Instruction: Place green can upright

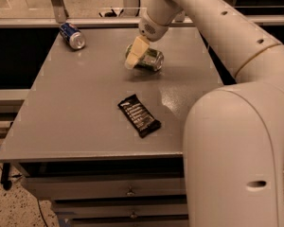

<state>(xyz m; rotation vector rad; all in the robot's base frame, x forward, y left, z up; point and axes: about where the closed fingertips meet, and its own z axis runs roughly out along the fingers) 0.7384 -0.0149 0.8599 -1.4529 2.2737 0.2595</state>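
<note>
The green can lies on its side on the far middle of the grey table. Its silver end faces right. My gripper hangs from the white arm and sits at the can's left end, overlapping it in the view. Whether it touches or grips the can I cannot tell.
A blue can lies on its side at the table's far left corner. A black snack bar lies near the table's middle. My white arm fills the right foreground. Drawers sit below the table's front edge.
</note>
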